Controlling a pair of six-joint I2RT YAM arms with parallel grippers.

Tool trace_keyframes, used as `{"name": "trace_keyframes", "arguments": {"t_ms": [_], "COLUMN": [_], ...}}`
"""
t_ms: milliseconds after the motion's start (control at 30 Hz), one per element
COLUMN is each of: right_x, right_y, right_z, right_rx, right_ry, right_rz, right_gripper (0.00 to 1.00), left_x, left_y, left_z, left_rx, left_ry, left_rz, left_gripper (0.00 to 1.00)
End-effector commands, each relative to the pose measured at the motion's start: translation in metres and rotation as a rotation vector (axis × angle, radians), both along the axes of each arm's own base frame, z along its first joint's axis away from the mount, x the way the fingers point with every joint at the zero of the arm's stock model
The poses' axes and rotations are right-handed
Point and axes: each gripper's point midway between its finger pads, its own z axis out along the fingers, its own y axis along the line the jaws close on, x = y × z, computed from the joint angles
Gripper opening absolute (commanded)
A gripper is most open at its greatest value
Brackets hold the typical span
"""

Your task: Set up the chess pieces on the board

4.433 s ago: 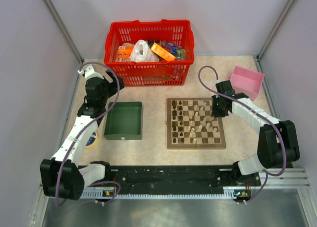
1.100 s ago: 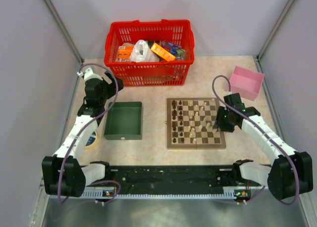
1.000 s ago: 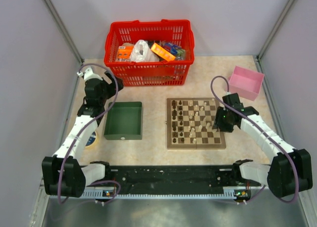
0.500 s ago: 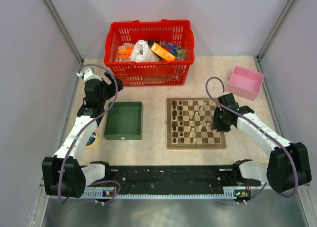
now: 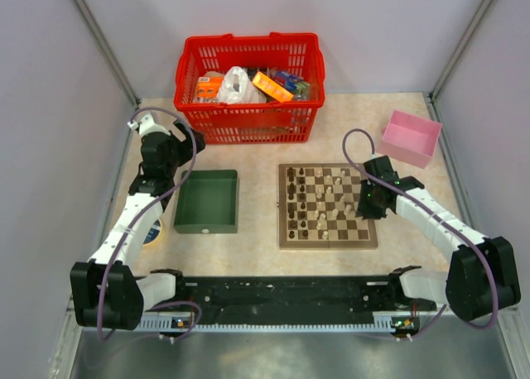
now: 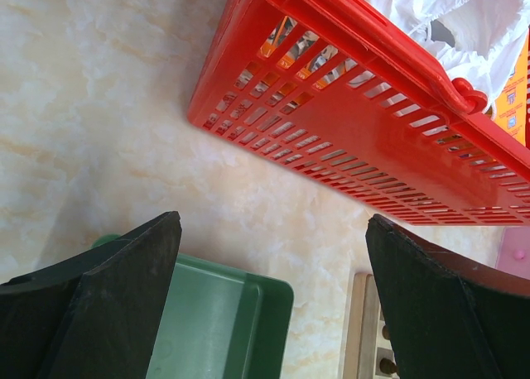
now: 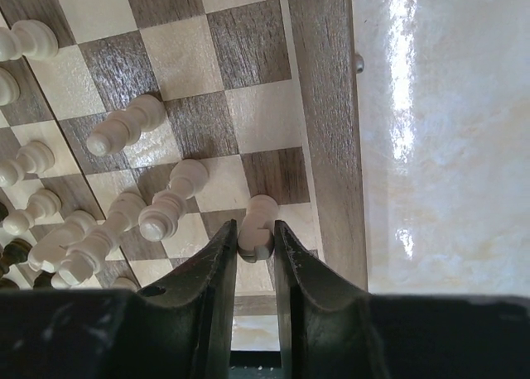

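The board (image 5: 327,243) lies right of centre with dark and pale chess pieces (image 5: 323,199) scattered over it. My right gripper (image 5: 365,207) is over the board's right edge. In the right wrist view it (image 7: 254,245) is shut on a pale rook-like piece (image 7: 260,216) at a square by the rim (image 7: 323,106). Other pale pieces (image 7: 124,128) stand to its left. My left gripper (image 5: 167,157) hovers by the far left corner of the green tray, open and empty (image 6: 273,304). The board's corner (image 6: 361,329) shows between its fingers.
A red basket (image 5: 248,89) full of items stands at the back, close to the left gripper (image 6: 373,147). A green tray (image 5: 207,201) lies left of the board. A pink box (image 5: 411,136) sits at the far right. A tape roll (image 5: 153,232) lies near the left arm.
My right gripper has moved from the board's far right corner toward me along its right edge, then a little inward. The left arm has barely moved.
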Motion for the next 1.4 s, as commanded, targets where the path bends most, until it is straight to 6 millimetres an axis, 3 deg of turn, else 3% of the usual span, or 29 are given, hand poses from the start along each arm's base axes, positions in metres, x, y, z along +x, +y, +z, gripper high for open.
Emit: {"name": "trace_keyframes", "arguments": {"t_ms": [0,267,567,1067,1367], "right_x": [0.022,0.078,0.126,0.154,0.155], "right_y": [-0.004,-0.022,-0.021,-0.013,-0.012], "right_z": [0.021,0.052,0.041,0.025,0.018], "right_rx": [-0.045,-0.153,-0.057,-0.023,-0.017], "right_ry": [-0.102,-0.225,-0.241,-0.241,-0.223], "right_rz": [0.004,-0.029,-0.039,-0.034,-0.025], "right_gripper": [0.21,0.21,0.20,0.21,0.24], "left_x": [0.002,0.002,0.002,0.006,0.007], "left_y": [0.002,0.002,0.007,0.005,0.005], "left_z": [0.019,0.020,0.025,0.024,0.022], "left_rx": [-0.006,-0.003,0.008,-0.010,-0.008], "left_ry": [-0.072,-0.074,-0.079,-0.078,-0.075], "left_rz": [0.004,0.005,0.014,0.009,0.010], "left_gripper": [0.99,0.99,0.99,0.99,0.99]}}
